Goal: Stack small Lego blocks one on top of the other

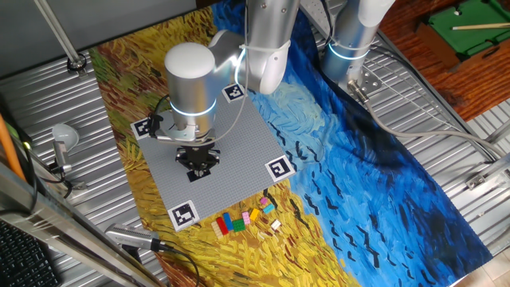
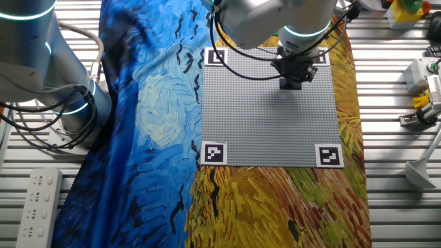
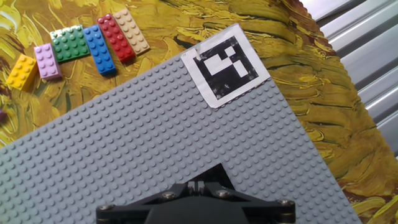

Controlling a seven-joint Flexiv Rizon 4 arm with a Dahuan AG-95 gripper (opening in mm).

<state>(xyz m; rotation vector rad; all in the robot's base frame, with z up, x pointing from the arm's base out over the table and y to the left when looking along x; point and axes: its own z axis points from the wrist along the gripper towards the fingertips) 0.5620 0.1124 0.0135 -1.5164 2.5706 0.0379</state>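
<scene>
Hand view looks down past the dark gripper body onto studs, while both fixed views take in the whole bench — a ribbed metal table [image 1: 446,119] draped with a painted cloth [image 1: 374,151], swirling blue on one half and yellow-ochre on the other; in one fixed view a green surface [image 1: 470,28] shows beyond the table at the far corner, and in the other fixed view a white power strip [image 2: 34,203] lies on the metal at the near edge; a second arm's base [image 2: 41,62] with a glowing ring stands on the blue side. Next in size is the grey baseplate [image 2: 275,110], lying flat on the cloth with a black-and-white marker [image 3: 225,65] at each corner; the working arm [image 1: 191,80] hangs over it, its gripper [image 1: 198,166] low above the studs near the plate's middle; whether the fingers are apart or together I cannot tell, since no view shows the tips clearly, and nothing is seen between them. Smallest of all — the small Lego blocks [image 3: 81,46] sit off the plate on the yellow cloth just past one marked corner, in a loose side-by-side row: yellow [image 3: 21,71], pink [image 3: 47,61], green [image 3: 70,43], blue [image 3: 99,50], red [image 3: 115,37] and a tan one [image 3: 131,31]; a few more tiny pieces [image 1: 268,214] lie scattered near them, too small to name.
</scene>
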